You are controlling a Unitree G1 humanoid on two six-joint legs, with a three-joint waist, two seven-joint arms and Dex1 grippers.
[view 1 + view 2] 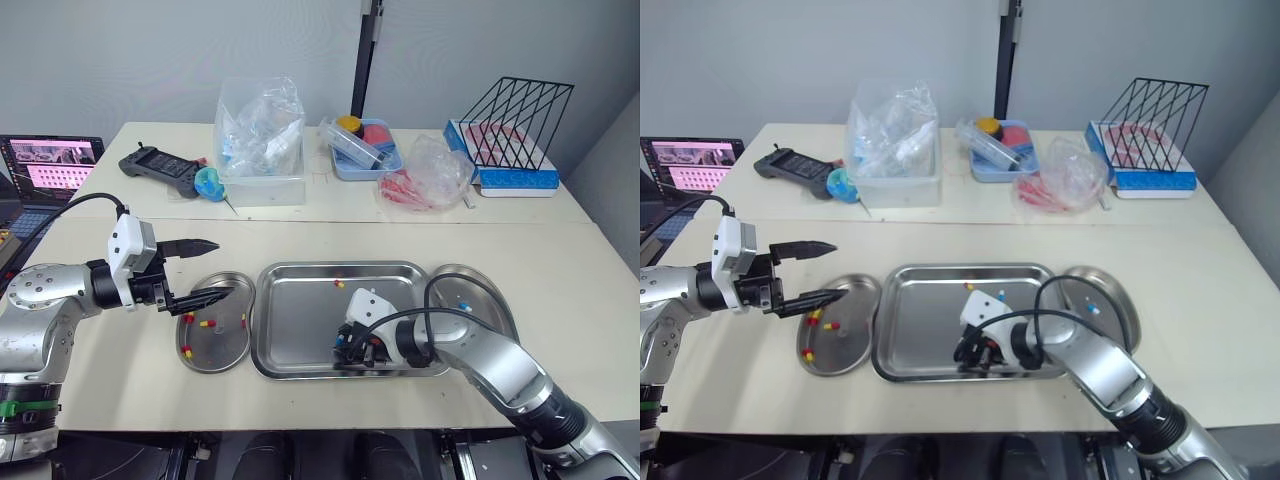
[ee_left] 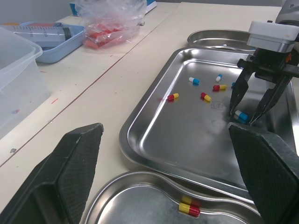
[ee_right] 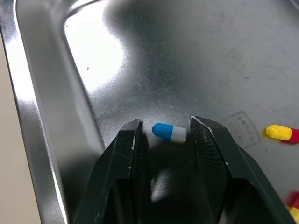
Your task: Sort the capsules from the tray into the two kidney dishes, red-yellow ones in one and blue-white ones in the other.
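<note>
Blue-white capsule (image 3: pixel 169 132) lies on the tray (image 1: pixel 300 335) between the right gripper's (image 3: pixel 166 123) parted fingers; the left gripper (image 1: pixel 222 268) gapes wide over a kidney dish (image 1: pixel 218 352).

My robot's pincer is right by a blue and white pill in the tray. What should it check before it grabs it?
1. Blue-white capsule sits between the right pincer's fingers: ok.
2. Right pincer is open: ok.
3. Nearest red-yellow capsule lies outside the fingers: ok.
4. Right kidney dish holds a blue-white one, so that is where this capsule goes: ok.
5. Left pincer is open and empty, by the left kidney dish, out of the way: ok.
6. Fingertips reach the tray floor: cannot tell.
</note>
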